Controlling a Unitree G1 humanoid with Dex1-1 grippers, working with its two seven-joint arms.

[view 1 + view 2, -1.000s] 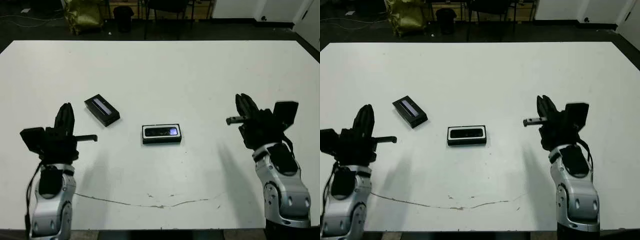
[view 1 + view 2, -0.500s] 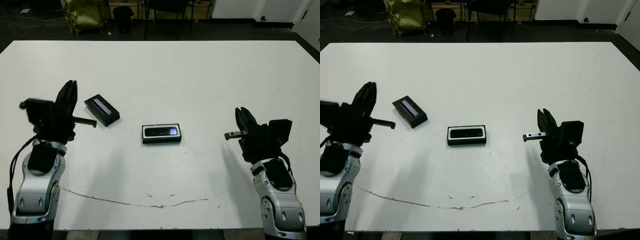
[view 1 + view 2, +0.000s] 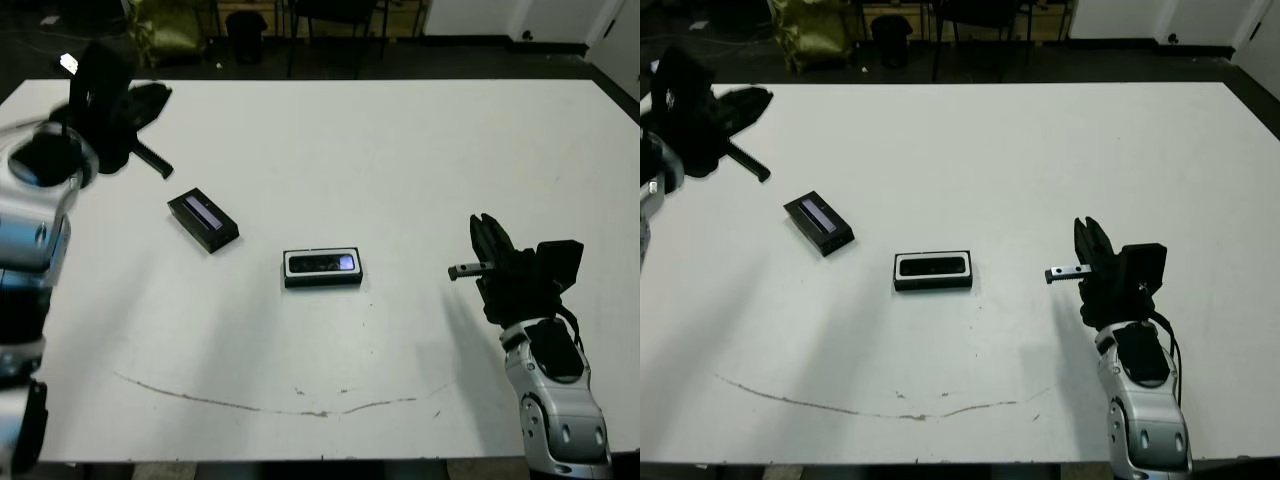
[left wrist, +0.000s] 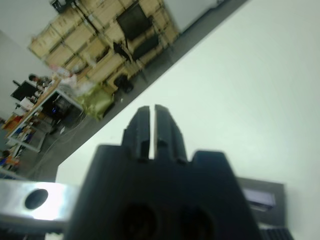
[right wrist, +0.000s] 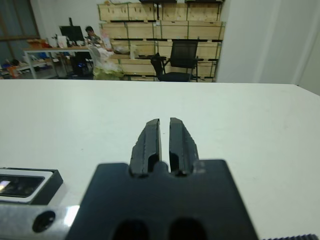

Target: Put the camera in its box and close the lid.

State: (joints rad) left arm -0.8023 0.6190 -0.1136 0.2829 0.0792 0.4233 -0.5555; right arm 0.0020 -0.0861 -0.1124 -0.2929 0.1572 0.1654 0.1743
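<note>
The box, a shallow black tray with a white inside, lies at the table's middle. The camera, black with a bluish patch at its right end, lies inside it. The lid, black with a pale strip, rests flat on the table to the box's left, apart from it. My left gripper is raised over the table's far left part, beyond the lid, blurred, its fingers shut on nothing. My right gripper stands to the right of the box, its fingers shut and empty.
A thin dark crack line runs across the table near its front edge. Beyond the far edge stand a yellow-green bag and chair legs on a dark floor. A person sits at a desk far behind.
My left arm has risen and swung from beside the lid out to the far left of the table. Over the last second the right arm has sunk slightly nearer the front edge.
</note>
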